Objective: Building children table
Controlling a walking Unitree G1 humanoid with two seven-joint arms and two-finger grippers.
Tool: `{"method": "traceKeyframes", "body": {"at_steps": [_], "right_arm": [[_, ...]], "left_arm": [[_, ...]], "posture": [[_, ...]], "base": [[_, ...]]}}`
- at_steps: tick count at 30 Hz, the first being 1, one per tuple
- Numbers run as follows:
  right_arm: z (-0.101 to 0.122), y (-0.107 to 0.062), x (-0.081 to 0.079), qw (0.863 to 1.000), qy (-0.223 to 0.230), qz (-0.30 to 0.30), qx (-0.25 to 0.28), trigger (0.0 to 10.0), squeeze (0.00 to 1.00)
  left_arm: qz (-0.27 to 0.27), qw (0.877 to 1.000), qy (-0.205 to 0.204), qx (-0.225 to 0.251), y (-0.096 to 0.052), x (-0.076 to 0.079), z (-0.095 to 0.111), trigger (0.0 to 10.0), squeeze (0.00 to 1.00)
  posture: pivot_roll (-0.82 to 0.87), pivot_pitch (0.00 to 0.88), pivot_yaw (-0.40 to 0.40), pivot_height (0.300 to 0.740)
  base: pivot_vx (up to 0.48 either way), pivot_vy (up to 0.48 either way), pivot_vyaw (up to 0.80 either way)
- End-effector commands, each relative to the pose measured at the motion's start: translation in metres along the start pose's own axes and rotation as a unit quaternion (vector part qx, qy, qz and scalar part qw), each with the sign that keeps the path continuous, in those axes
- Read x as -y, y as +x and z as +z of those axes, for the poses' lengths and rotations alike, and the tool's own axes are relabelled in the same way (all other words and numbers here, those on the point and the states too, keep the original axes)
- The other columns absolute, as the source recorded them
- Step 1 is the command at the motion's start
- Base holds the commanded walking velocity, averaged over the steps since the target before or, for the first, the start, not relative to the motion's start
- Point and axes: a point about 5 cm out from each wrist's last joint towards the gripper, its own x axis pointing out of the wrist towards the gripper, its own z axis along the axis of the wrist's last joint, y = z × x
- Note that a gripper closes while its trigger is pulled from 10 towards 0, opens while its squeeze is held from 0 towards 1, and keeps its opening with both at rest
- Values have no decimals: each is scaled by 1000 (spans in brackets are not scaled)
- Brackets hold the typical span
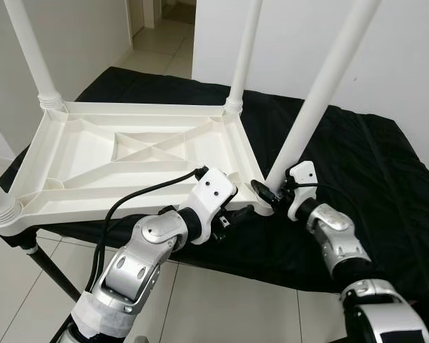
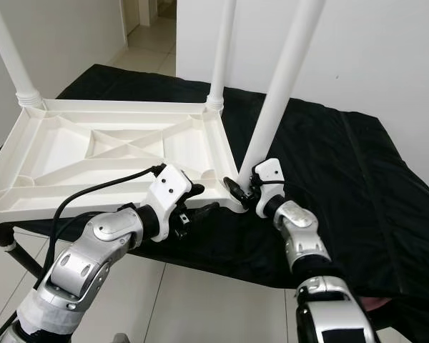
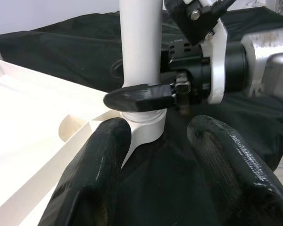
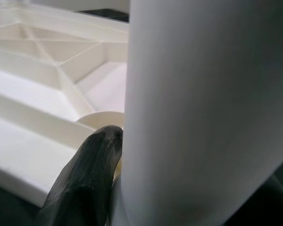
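White leg (image 1: 311, 114), centre frame, was clamped by the right gripper (image 1: 268, 191); left gripper (image 3: 155, 141) gaped. Best to push straight into its socket (image 3: 144, 129).

Right gripper (image 1: 266, 191) clamped on table leg (image 1: 311, 107) base, forearm angled up-left. Left gripper (image 3: 155, 155) just near of it, fingers (image 3: 96, 174) spread.

Your tabletop (image 1: 129, 153) lies upside down on the cloth (image 1: 372, 179), legs up; the near-right leg (image 1: 322, 93) stands at its right corner (tilted), wall (image 1: 415, 57) behind.
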Motion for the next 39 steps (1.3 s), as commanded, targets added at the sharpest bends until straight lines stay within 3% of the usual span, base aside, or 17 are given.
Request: {"method": "traceKeyframes", "body": {"at_steps": [1,5,7,11,14,15,18,21,24,30,31,32,33,36,38,39], "right_arm": [[-12,-4,-6,999,10,-29,-33,10000,0],[-11,-6,-13,997,30,-64,-29,10000,0],[-12,-10,-20,989,72,-127,-32,10000,0],[-14,-13,-21,980,85,-172,-42,10000,0],[-14,-19,-25,965,72,-246,-60,10000,0],[-14,-19,-25,965,72,-246,-60,10000,0],[-12,-25,-36,941,78,-320,-78,10000,0],[-7,-28,-43,935,84,-334,-85,10000,0],[-2,-28,-51,941,86,-318,-78,10000,0],[2,-28,-51,943,92,-312,-70,10000,0],[3,-28,-49,944,91,-309,-66,10000,769],[3,-28,-49,944,91,-309,-66,10000,769],[4,-27,-47,949,90,-297,-59,10000,1000],[5,-26,-46,952,86,-288,-54,10000,1000],[-1,-24,-47,967,63,-239,-51,10000,1000],[-1,-24,-47,967,63,-239,-51,10000,1000]], "left_arm": [[3,1000,-1,-4,3,2,-2,10000,0],[2,1000,-1,-3,3,3,-1,10000,0],[2,1000,-1,-4,4,3,-1,10000,0],[2,1000,-2,-5,4,3,-2,10000,0],[0,1000,-3,-5,4,3,-2,10000,0],[0,1000,-3,-5,4,3,-2,10000,0],[-1,1000,-4,-5,4,3,-2,10000,0],[0,1000,-4,-5,5,3,-2,10000,0],[0,1000,-4,-5,5,4,-2,10000,0],[1,1000,-4,-6,5,3,-3,10000,0],[2,1000,-4,-6,5,3,-3,10000,0],[2,1000,-4,-6,5,3,-3,10000,0],[2,1000,-3,-5,5,2,-2,10000,0],[3,1000,-2,-5,5,2,-2,10000,0],[3,1000,0,-4,5,1,-2,10000,0],[3,1000,0,-4,5,1,-2,10000,0]], "posture": [[20,0,-77,740],[15,0,-81,740],[11,0,-82,740],[8,0,-83,740],[6,0,-83,740],[6,0,-83,740],[6,0,-83,740],[6,1,-90,740],[4,0,-92,740],[5,0,-92,740],[5,0,-92,740],[5,0,-92,740],[5,0,-92,740],[10,0,-93,740],[13,0,-95,740],[13,0,-95,740]], "base": [[0,0,0],[0,0,0],[0,0,0],[0,0,0],[0,0,0],[0,0,0],[0,0,0],[0,0,0],[0,0,0],[0,0,0],[0,0,0],[0,0,0],[0,0,0],[0,0,0],[0,0,0],[0,0,0]]}}
